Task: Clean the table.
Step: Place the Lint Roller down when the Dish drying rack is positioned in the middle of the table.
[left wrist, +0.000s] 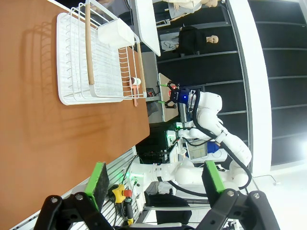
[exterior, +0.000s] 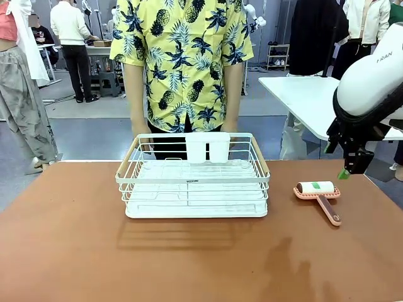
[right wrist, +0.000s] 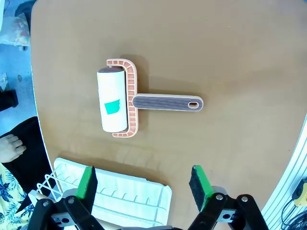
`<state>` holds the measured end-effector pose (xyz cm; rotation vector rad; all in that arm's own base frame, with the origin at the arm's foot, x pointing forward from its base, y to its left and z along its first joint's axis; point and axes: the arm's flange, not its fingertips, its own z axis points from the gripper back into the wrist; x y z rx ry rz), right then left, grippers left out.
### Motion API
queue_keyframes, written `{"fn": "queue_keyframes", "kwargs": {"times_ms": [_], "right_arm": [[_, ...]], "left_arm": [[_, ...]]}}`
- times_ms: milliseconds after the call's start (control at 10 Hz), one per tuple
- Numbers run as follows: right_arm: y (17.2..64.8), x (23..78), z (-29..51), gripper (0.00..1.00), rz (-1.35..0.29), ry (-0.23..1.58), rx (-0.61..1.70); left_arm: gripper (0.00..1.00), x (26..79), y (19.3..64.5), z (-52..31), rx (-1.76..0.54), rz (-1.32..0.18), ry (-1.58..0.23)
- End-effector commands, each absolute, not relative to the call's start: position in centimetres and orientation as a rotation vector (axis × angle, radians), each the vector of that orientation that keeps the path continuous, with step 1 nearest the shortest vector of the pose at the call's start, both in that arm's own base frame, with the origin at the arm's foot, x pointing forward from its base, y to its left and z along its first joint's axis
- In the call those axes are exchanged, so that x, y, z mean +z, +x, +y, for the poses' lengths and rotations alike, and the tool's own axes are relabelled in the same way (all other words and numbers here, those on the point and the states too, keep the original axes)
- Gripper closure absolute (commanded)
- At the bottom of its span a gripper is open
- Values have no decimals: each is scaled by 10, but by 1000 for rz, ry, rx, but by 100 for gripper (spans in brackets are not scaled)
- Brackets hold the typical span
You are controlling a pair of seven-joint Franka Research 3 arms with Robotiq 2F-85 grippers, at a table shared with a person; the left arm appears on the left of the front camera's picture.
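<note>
Table (exterior: 63, 251) bare in front, lint roller (exterior: 318, 192) near right edge

Matt smooth table (exterior: 75, 251), white wire rack (exterior: 192, 182) w/ wood handles.

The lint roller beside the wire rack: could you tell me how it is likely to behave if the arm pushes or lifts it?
The lint roller looks rigid and probably light, being a paper-wrapped drum in a thin frame. Pushed across its drum, it may roll rather than slide. Lifted by the slim ribbed handle, it would probably sag toward the drum end.
</note>
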<state>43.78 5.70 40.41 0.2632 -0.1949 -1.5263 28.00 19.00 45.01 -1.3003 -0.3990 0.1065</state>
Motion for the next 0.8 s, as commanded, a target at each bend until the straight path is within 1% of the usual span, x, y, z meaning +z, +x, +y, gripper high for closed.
{"fn": "queue_keyframes", "kwargs": {"times_ms": [0, 700], "right_arm": [[436, 406, 59, 0, -198, 268, -1524], [436, 406, 59, 0, -198, 268, -1524]], "left_arm": [[0, 451, 279, 191, 101, -404, -1312], [0, 451, 279, 191, 101, -404, -1312]]}}
